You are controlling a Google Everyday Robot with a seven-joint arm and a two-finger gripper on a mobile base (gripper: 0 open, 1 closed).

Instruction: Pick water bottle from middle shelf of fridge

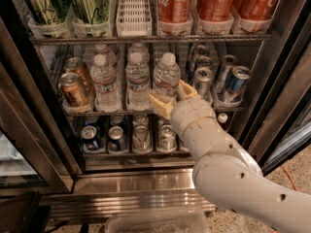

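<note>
The fridge [146, 178] stands open in the camera view. Its middle shelf [112, 111] holds three front water bottles with white caps: left [105, 81], centre [138, 79] and right [166, 76], with more behind. My gripper [172, 97] is at the front of the middle shelf, closed. One beige finger [158, 104] is left of the right bottle's base and the other [187, 89] is right of it. The arm hides that bottle's bottom.
Bronze cans [74, 89] stand left of the bottles, silver and blue cans [233, 84] right of them. Red cola cans [214, 1] and green cans [43, 4] fill the top rack. Short cans [116, 139] line the lowest rack. Dark door frames [282, 91] flank the opening.
</note>
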